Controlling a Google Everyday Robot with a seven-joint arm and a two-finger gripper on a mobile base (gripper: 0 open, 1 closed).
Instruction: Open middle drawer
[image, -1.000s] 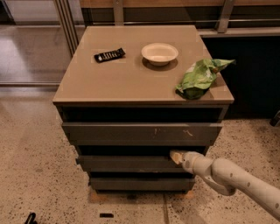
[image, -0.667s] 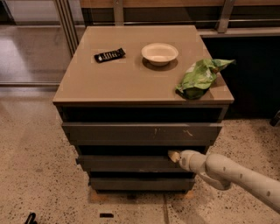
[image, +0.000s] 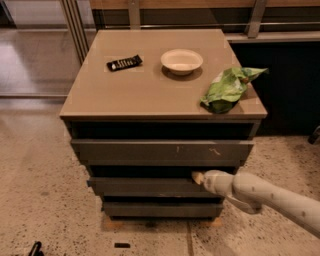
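In the camera view, the middle drawer (image: 145, 186) sits between the scratched top drawer (image: 162, 150) just above it and the bottom drawer (image: 162, 209) just below it. The gripper (image: 198, 177) is at the middle drawer's upper edge, right of its centre, tip in the dark gap above the front. The claw is closed; whether it is gripping the edge I cannot tell. The front looks barely out, if at all, and none of its inside shows, so I judge the pull itself is yet to do.

Well above the middle drawer, on the cabinet top (image: 150, 95), a bowl (image: 182, 61) looks empty. A crumpled green bag (image: 227, 89) hides its contents, and a black wrapped snack bar lies there too.
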